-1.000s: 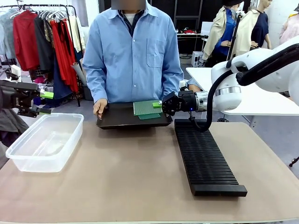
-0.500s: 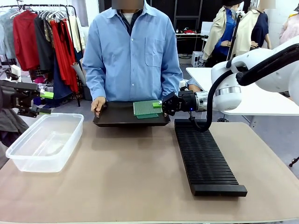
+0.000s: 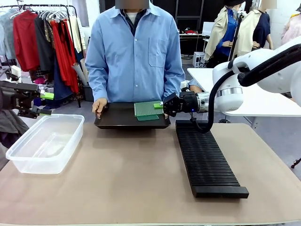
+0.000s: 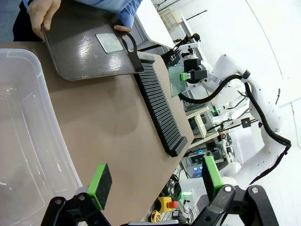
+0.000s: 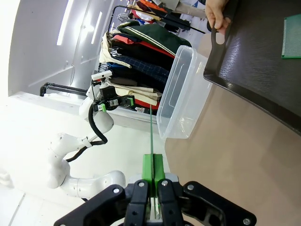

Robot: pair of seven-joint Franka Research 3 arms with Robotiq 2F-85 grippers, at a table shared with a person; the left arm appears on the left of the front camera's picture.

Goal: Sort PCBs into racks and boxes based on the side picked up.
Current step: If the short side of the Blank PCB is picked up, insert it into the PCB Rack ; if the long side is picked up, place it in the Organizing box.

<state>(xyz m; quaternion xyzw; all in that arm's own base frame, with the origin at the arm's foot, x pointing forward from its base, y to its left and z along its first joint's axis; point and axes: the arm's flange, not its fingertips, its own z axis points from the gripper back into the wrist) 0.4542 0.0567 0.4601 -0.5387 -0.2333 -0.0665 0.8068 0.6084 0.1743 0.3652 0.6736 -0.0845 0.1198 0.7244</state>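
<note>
My right gripper (image 3: 159, 105) is shut on the edge of a green PCB (image 3: 146, 108), holding it just above the black tray (image 3: 117, 121) that the person holds at the far side. In the right wrist view that PCB (image 5: 151, 127) is a thin edge-on line rising from the closed gripper (image 5: 153, 172). A second PCB (image 4: 109, 43) lies flat on the tray (image 4: 80, 56). The black slotted rack (image 3: 206, 157) lies right of centre. My left gripper (image 3: 47, 104) hangs open and bare above the far end of the clear box (image 3: 44, 143); its green pads (image 4: 99, 181) stand wide apart.
The person stands at the far edge with a hand (image 3: 99, 106) on each end of the tray. A clothes rail (image 3: 47, 37) stands behind on the left and a white table (image 3: 263, 101) on the right. Bare brown tabletop (image 3: 127, 174) lies between box and rack.
The person has shifted the tray slightly to the left. Both grippers have stayed where they were.
</note>
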